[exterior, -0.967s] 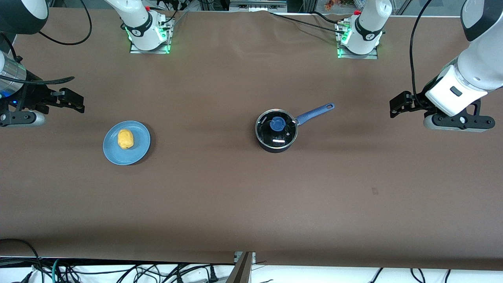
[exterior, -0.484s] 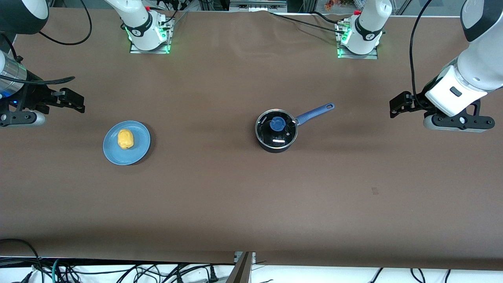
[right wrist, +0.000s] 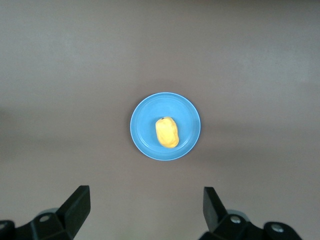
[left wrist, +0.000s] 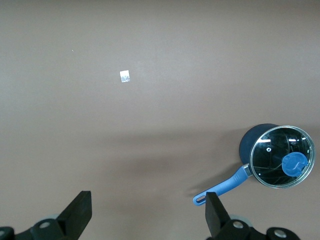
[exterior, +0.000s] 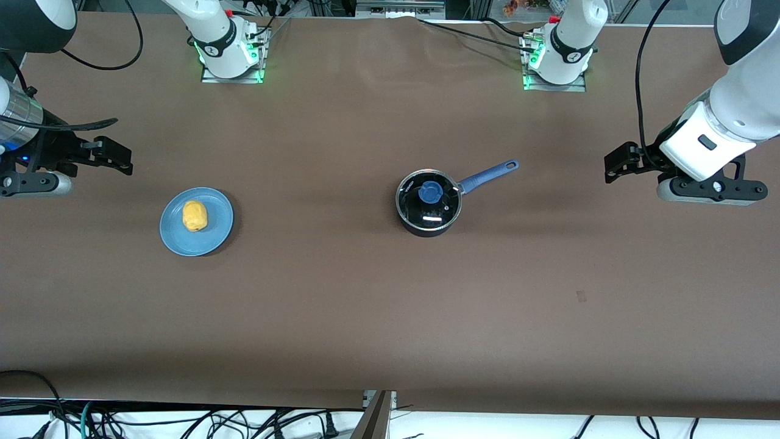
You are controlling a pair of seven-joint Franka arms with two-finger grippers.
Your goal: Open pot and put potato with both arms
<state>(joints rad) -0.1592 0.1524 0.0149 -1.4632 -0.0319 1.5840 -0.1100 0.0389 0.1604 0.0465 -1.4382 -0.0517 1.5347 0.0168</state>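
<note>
Pot (exterior: 428,210), black with a glass lid (exterior: 429,202) still on it, sits near the table's (exterior: 341,305) middle, its blue handle (exterior: 487,174) pointing toward the left arm's end. Left gripper (exterior: 615,164) hangs over bare table at that end, well apart from the pot, fingers spread and empty. Potato (exterior: 195,216) lies on a blue plate (exterior: 216,235) toward the right arm's end. Right gripper (exterior: 119,160) hangs over bare table near the plate, fingers spread, holding nothing.

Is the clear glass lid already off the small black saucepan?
No, the clear glass lid sits closed on the small black saucepan.
</note>
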